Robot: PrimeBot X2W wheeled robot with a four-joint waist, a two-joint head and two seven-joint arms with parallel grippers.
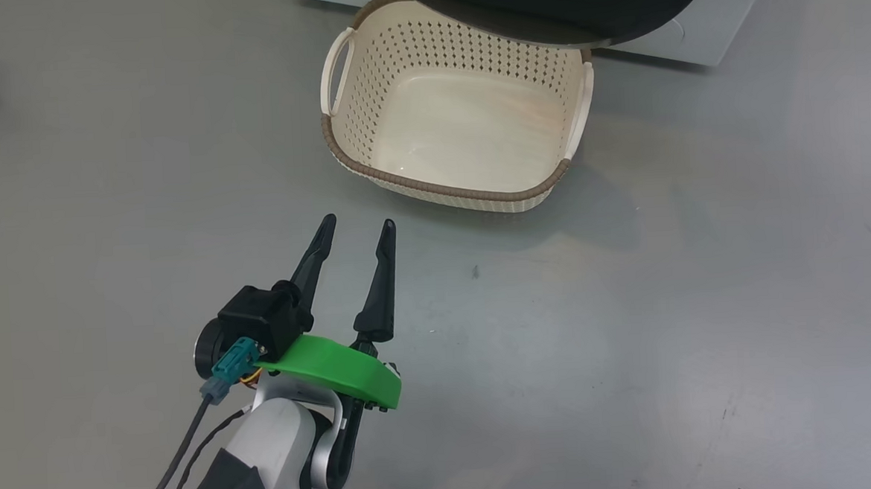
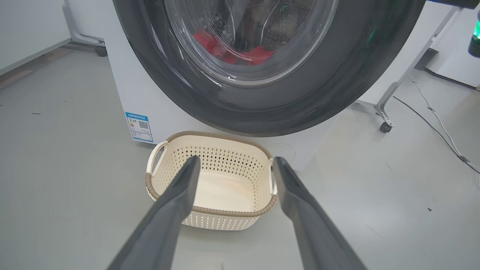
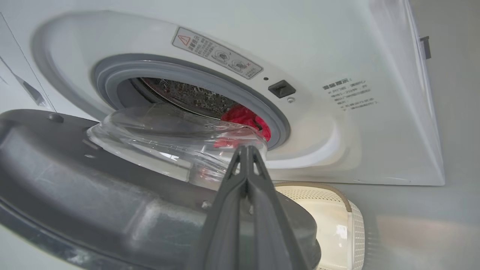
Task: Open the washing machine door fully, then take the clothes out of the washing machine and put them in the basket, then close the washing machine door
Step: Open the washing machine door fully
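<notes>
**Head view.** The basket (image 1: 440, 188) stands on the floor (image 1: 634, 338) and is empty. The left hand (image 1: 358, 223) hangs above the floor just in front of the basket's near rim. Its two fingers are spread wide, point toward the basket and hold nothing. The black rim of the washing machine door (image 1: 557, 7) overhangs the basket's far edge. A white corner of the washing machine (image 1: 693, 37) shows behind the basket, on its right.

**Left wrist view.** The fingers of the left hand (image 2: 237, 160) stand far apart and frame the basket (image 2: 221, 219), clear of it. The washing machine door (image 2: 337, 75) sits directly above and behind the basket. The red clothes (image 2: 258, 55) are visible through the door's glass, inside the washing machine (image 2: 123, 86). A small blue label (image 2: 139, 126) is on the machine front, just left of the basket.

**Right wrist view.** The fingers of the right hand (image 3: 245, 150) are pressed together with nothing between them. Their tips lie in front of the glass bowl (image 3: 161, 138) of the washing machine door (image 3: 93, 195); contact cannot be determined. The door stands partly open above the basket (image 3: 337, 221), inner face toward the camera. The clothes (image 3: 245, 117) lie inside the grey-ringed drum mouth (image 3: 187, 75) of the washing machine (image 3: 337, 56), above the basket.
</notes>
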